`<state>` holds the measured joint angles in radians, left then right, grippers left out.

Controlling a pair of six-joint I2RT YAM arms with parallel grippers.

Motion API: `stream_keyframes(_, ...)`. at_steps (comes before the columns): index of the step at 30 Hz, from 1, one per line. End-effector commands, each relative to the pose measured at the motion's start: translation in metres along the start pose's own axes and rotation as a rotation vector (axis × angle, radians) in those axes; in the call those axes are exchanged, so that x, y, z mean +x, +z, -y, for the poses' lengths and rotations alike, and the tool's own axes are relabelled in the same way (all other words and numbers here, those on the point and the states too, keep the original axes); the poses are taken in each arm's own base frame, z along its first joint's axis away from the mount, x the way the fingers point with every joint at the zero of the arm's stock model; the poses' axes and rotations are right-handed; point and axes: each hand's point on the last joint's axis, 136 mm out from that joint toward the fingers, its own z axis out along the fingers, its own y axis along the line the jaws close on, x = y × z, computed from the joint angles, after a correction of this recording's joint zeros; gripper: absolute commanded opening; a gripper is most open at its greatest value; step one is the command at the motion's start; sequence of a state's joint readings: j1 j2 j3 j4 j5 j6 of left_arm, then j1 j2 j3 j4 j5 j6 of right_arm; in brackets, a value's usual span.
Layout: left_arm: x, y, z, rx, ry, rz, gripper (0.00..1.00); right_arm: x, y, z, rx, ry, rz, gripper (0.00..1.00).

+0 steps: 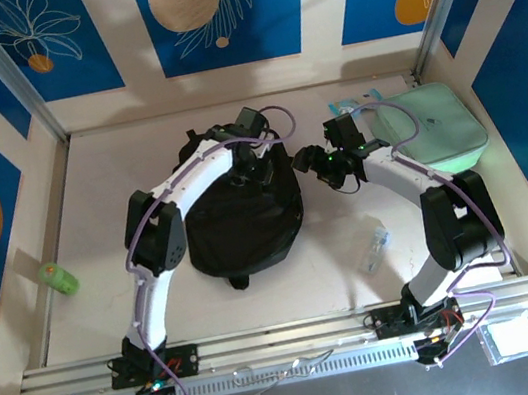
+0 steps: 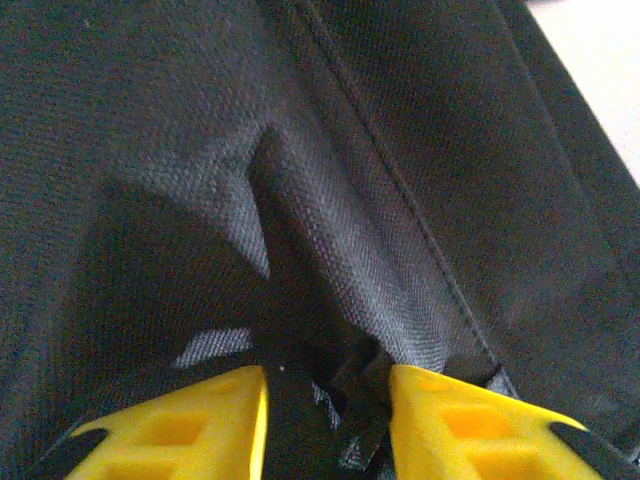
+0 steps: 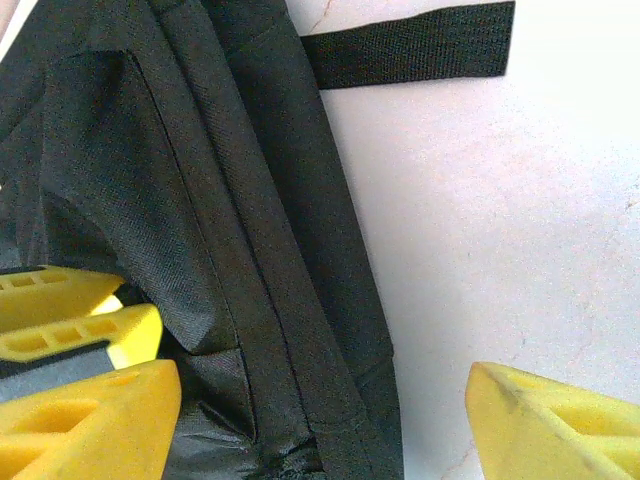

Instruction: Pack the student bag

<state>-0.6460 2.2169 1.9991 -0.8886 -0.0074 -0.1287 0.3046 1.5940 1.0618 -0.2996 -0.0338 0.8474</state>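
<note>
Left claw and right claw at one student bag

The bag lies mid-surface. The left tool sits on its far part. The right tool straddles its right edge. The case lies behind and right of that tool. One bottle lies at the left wall. A small bottle lies right of the bag, nearer the arm bases.
</note>
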Motion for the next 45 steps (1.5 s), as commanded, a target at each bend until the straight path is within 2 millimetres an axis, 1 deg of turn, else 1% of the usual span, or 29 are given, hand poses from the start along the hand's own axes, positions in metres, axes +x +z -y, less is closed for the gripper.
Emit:
stream_keyframes(1,0.0,0.002,-0.005,-0.041,-0.015,-0.025,0.3,0.008,0.0,-0.003,-0.012,0.01,-0.028,0.75)
stream_keyframes(4,-0.001,0.004,-0.008,-0.059,-0.03,-0.026,0.23,0.009,0.0,-0.002,-0.007,0.01,-0.032,0.75)
stream_keyframes(7,-0.001,0.004,-0.01,-0.071,-0.038,-0.024,0.2,0.01,0.0,-0.001,-0.007,0.012,-0.034,0.75)
stream_keyframes(9,0.0,0.005,-0.009,-0.069,-0.04,-0.028,0.19,0.01,0.001,-0.001,-0.007,0.015,-0.034,0.75)
stream_keyframes(11,0.002,0.006,-0.007,-0.055,-0.036,-0.039,0.21,0.01,0.001,-0.001,-0.006,0.017,-0.035,0.75)
stream_keyframes(13,0.006,0.009,-0.004,-0.039,-0.017,-0.064,0.26,0.011,0.002,-0.001,-0.005,0.018,-0.036,0.75)
stream_keyframes(16,0.012,0.008,0.003,0.003,0.013,-0.09,0.33,0.011,0.001,-0.001,-0.005,0.016,-0.036,0.75)
stream_keyframes(19,0.012,0.005,0.009,0.039,0.036,-0.093,0.37,0.011,0.002,-0.001,-0.005,0.017,-0.038,0.75)
stream_keyframes(23,0.015,0.009,0.006,0.025,0.042,-0.105,0.4,0.013,0.003,-0.003,-0.008,0.014,-0.041,0.74)
stream_keyframes(27,0.02,0.017,0.005,0.015,0.045,-0.131,0.43,0.015,0.004,-0.004,-0.009,0.008,-0.044,0.74)
stream_keyframes(32,0.024,0.027,-0.007,-0.07,0.042,-0.163,0.43,0.015,0.006,-0.003,-0.004,0.009,-0.047,0.75)
stream_keyframes(35,0.026,0.032,-0.012,-0.12,0.032,-0.174,0.38,0.016,0.008,-0.003,0.001,0.008,-0.051,0.74)
stream_keyframes(37,0.026,0.033,-0.014,-0.139,0.009,-0.171,0.31,0.016,0.01,-0.001,0.009,0.008,-0.053,0.74)
stream_keyframes(39,0.022,0.029,-0.015,-0.144,-0.015,-0.154,0.24,0.018,0.014,0.003,0.023,0.011,-0.062,0.74)
stream_keyframes(41,0.015,0.018,-0.012,-0.132,-0.038,-0.124,0.19,0.021,0.017,0.004,0.029,0.01,-0.075,0.74)
stream_keyframes(45,-0.003,-0.016,-0.007,-0.1,-0.074,-0.018,0.13,0.027,0.02,0.01,0.042,0.008,-0.089,0.74)
